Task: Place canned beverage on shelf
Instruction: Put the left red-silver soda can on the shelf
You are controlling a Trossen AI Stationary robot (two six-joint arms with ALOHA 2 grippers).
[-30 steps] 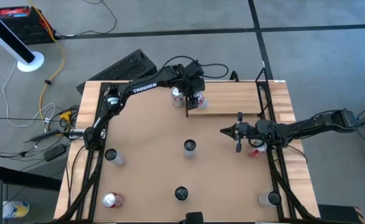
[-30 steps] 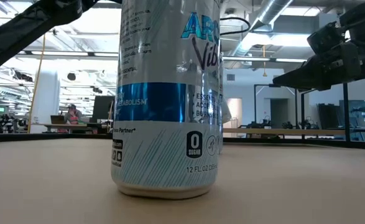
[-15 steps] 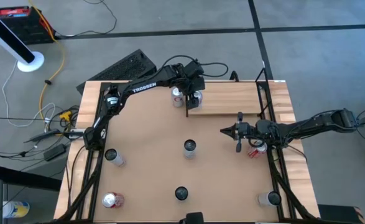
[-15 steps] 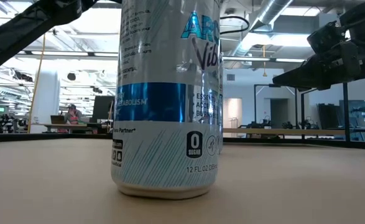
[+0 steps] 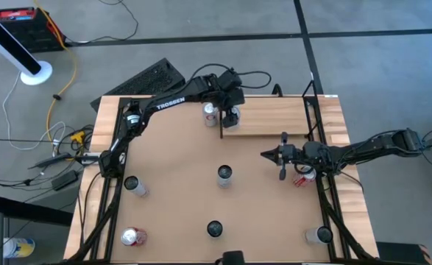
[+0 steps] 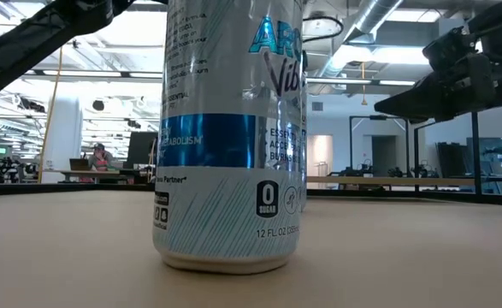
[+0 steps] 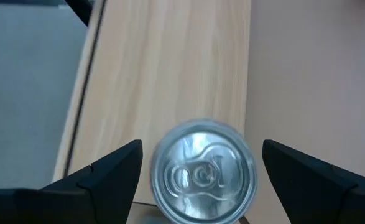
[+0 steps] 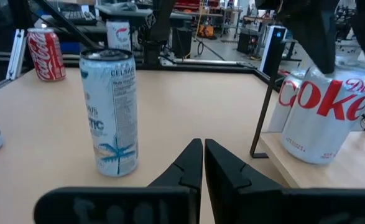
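Observation:
The shelf (image 5: 274,116) is a light-wood plank at the table's far side. A silver Diet Coke can (image 5: 232,115) stands upright on its left end. It also shows in the left wrist view (image 7: 204,174) and the right wrist view (image 8: 324,115). My left gripper (image 7: 201,149) is over the can and open, one finger on either side of the can's top with a small gap on each side. My right gripper (image 8: 204,149) is shut and empty above the table's right middle (image 5: 263,154), pointing left.
A second can (image 5: 210,110) stands on the table just left of the shelf. A tall pale-blue can (image 5: 224,174) stands mid-table and another (image 5: 214,230) at the near edge. More cans (image 5: 302,179) stand near left (image 5: 133,184), (image 5: 133,236), near right (image 5: 319,235), and under my right arm.
My left gripper has shifted a little toward the table's far edge over the shelf's left end. The can on the shelf stays upright where it was.

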